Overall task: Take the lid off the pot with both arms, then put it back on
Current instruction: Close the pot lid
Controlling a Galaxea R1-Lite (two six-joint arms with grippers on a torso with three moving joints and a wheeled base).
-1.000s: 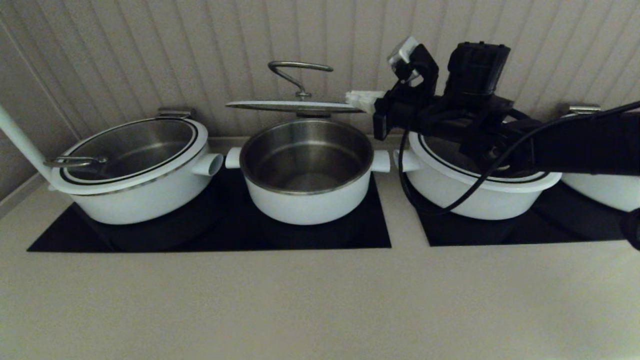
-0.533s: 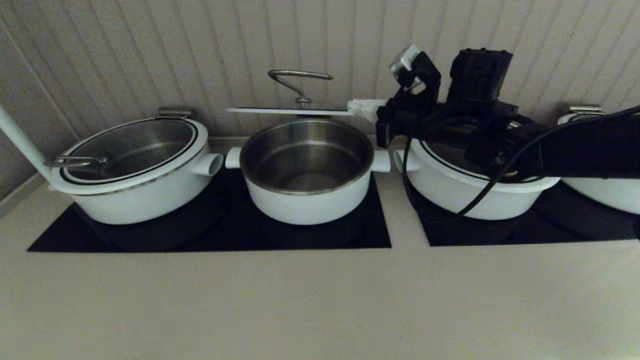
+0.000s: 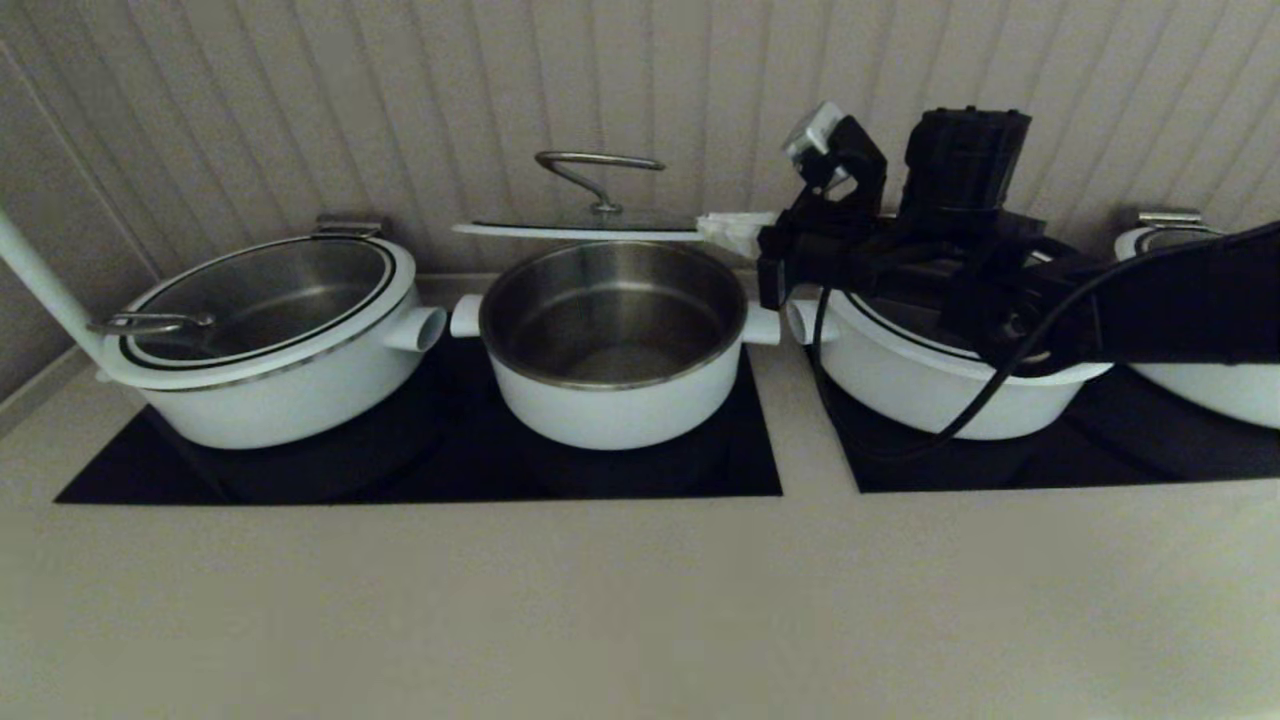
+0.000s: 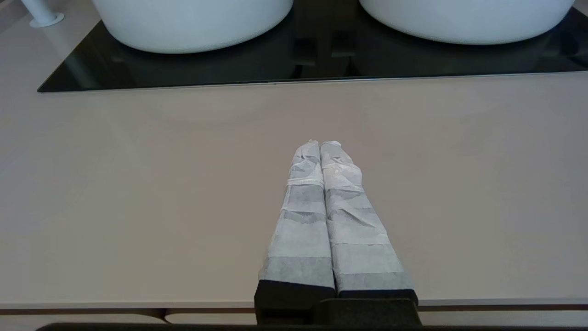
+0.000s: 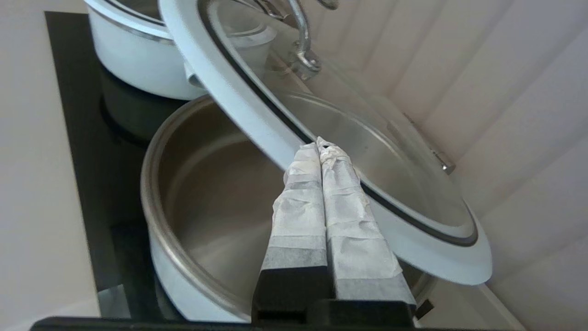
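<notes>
The lid (image 3: 580,229), glass with a white rim and a curved steel bar handle (image 3: 598,165), hangs level just above the pot (image 3: 612,345), slightly towards the wall. The pot is open, showing its steel inside and a stub handle on each side. My right gripper (image 3: 728,225) is shut on the lid's right rim. In the right wrist view its fingertips (image 5: 320,145) pinch the white rim of the lid (image 5: 239,92) over the pot (image 5: 202,197). My left gripper (image 4: 320,143) is shut and empty over the bare counter, out of the head view.
A wider white pot (image 3: 260,340) with its lid stands at the left, another (image 3: 930,385) at the right under my right arm, a third (image 3: 1205,390) at the far right. Black hob panels (image 3: 420,470) lie beneath. A ribbed wall is close behind. A white pole (image 3: 40,280) leans at the far left.
My right gripper has lowered the lid steadily towards the pot's rim. The left gripper's earlier state is not shown.
</notes>
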